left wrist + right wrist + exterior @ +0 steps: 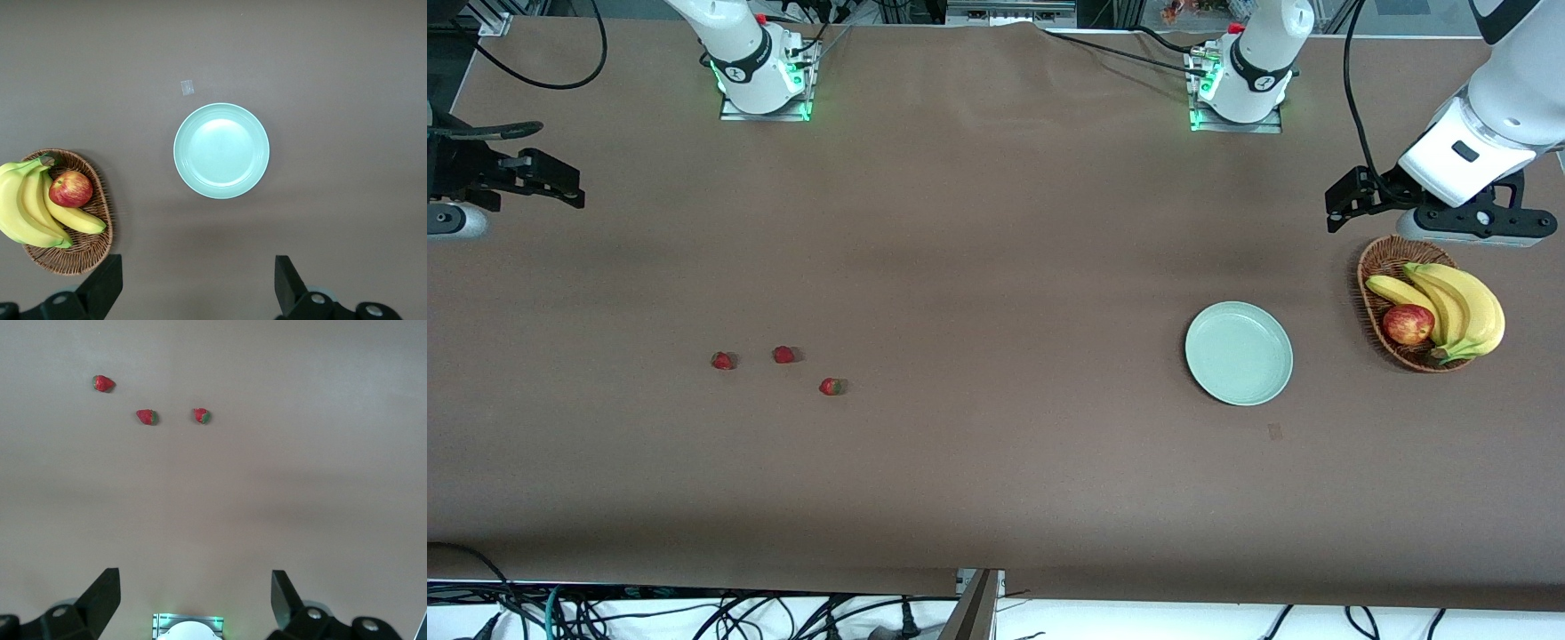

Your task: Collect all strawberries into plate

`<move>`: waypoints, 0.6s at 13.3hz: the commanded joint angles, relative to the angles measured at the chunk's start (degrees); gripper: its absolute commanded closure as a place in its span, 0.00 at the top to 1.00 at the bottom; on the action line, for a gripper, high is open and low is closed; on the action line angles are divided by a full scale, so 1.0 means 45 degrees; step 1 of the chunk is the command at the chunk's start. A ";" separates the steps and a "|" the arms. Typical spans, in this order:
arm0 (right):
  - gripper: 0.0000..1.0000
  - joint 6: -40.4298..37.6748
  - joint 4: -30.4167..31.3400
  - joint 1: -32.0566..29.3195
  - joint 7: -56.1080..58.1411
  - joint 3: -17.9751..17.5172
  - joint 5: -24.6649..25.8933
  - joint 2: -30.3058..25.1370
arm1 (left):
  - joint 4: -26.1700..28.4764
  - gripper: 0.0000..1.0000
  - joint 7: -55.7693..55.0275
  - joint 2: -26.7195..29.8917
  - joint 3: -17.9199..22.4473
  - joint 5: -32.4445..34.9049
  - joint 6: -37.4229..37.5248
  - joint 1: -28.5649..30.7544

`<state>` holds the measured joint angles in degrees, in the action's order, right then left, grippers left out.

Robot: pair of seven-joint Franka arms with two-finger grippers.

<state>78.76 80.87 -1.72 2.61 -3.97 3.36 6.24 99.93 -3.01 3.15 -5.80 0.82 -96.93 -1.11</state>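
Note:
Three small red strawberries (722,360) (783,355) (832,386) lie loosely grouped on the brown table toward the right arm's end. The right wrist view also shows these strawberries (103,383) (147,417) (202,416). The pale mint-green plate (1239,353) (221,151) sits empty toward the left arm's end. My right gripper (560,164) (195,593) hangs open and empty, high over the table's edge at its own end. My left gripper (1347,200) (199,280) is open and empty too, up over the table by the basket's rim.
A brown wicker basket (1369,267) (93,247) beside the plate holds bananas (1463,307) and a red-yellow apple (1408,324). A small tape mark (1274,431) lies on the table, nearer to the front camera than the plate. Cables run along the table's edges.

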 commanded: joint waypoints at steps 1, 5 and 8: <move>1.00 0.0268 -0.0276 -0.0047 0.0046 -0.0017 0.0170 0.0175 | -0.0214 1.00 0.0141 -0.0016 0.0020 -0.0006 0.0036 -0.0047; 1.00 0.0896 -0.0276 0.0031 0.0124 -0.0056 0.0112 0.0273 | -0.0214 1.00 0.0141 -0.0016 0.0020 -0.0006 0.0036 -0.0047; 1.00 0.0916 -0.0179 0.0128 0.0065 -0.0114 0.0132 0.0603 | -0.0214 1.00 0.0141 -0.0016 0.0020 -0.0006 0.0036 -0.0047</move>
<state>82.93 80.88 -1.38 2.61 -4.09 3.37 7.37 99.92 -3.01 3.15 -5.80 0.82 -96.93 -1.11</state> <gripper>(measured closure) 0.000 0.000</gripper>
